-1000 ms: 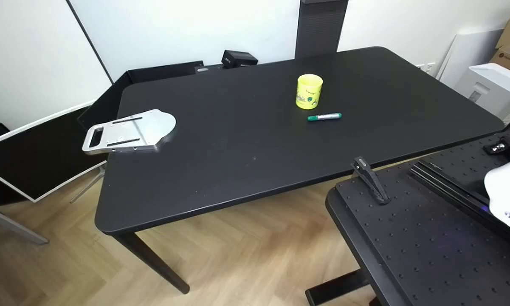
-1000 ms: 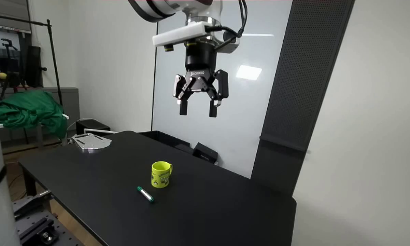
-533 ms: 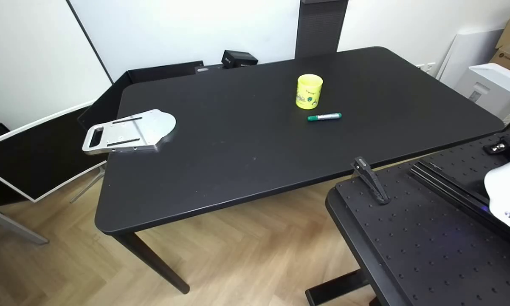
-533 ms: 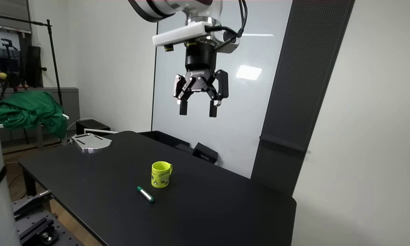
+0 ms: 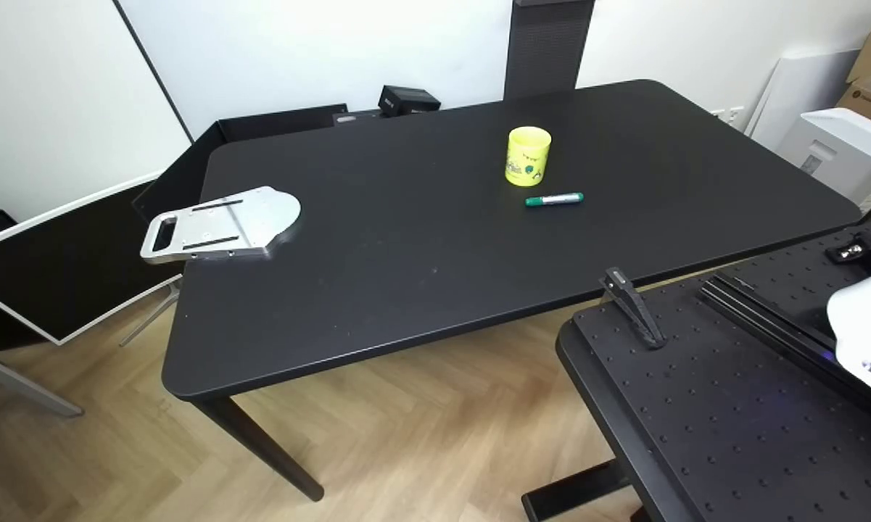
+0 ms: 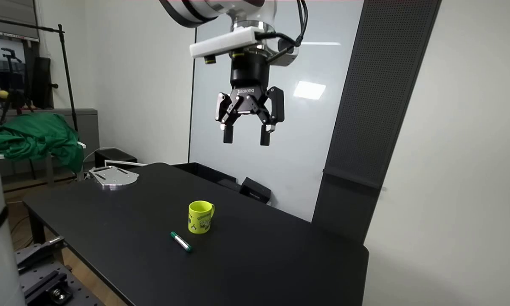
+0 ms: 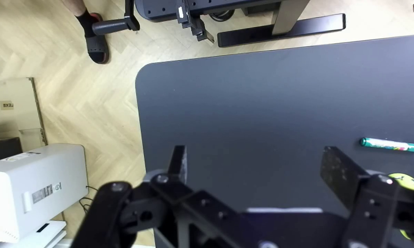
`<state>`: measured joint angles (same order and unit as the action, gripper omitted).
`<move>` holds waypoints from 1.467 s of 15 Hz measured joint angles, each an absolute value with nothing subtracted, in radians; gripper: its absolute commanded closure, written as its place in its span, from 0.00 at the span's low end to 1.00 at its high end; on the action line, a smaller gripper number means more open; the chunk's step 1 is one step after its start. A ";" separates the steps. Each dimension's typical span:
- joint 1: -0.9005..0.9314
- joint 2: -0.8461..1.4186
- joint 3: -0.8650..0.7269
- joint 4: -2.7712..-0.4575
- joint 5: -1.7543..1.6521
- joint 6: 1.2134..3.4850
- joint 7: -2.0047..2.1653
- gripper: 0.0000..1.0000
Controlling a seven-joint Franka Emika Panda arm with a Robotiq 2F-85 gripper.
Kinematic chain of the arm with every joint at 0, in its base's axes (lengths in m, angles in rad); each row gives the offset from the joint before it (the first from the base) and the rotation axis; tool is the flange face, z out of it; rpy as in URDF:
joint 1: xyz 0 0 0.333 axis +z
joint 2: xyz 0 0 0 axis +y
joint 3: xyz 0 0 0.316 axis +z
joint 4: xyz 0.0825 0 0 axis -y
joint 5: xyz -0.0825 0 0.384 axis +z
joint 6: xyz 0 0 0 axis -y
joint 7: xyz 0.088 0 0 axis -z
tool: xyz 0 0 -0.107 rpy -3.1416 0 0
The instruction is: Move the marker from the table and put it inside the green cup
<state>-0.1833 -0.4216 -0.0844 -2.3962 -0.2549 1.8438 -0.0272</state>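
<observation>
The teal-green marker lies flat on the black table (image 5: pixel 377 246). The marker shows in both exterior views (image 5: pixel 554 199) (image 6: pixel 181 242) and at the right of the wrist view (image 7: pixel 392 144). The yellow-green cup stands upright close beside the marker, in both exterior views (image 5: pixel 527 157) (image 6: pixel 200 217). In the wrist view the cup (image 7: pixel 405 181) is mostly hidden behind the right finger. My gripper (image 6: pixel 246 138) is open and empty, high above the table and pointing down. In the wrist view the gripper (image 7: pixel 253 151) has its fingers wide apart, with bare table behind them and the marker right of them.
A silver metal plate with a handle (image 5: pixel 243 221) lies at one table end. A perforated black surface (image 5: pixel 740 420) with a black clamp (image 5: pixel 634 308) adjoins the table. A black box (image 6: pixel 255 191) stands behind the table. A white machine (image 7: pixel 48 186) stands on the floor beyond the table edge.
</observation>
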 measured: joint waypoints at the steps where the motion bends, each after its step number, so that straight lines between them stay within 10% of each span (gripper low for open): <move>1: -0.183 -0.422 -0.084 -2.396 -0.255 1.844 -0.027 0.00; 22: -0.049 -0.352 -0.135 -2.397 -0.230 2.070 -0.577 0.00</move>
<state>-0.0491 -0.3524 -0.1354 -2.3974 -0.2297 2.0700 -0.5775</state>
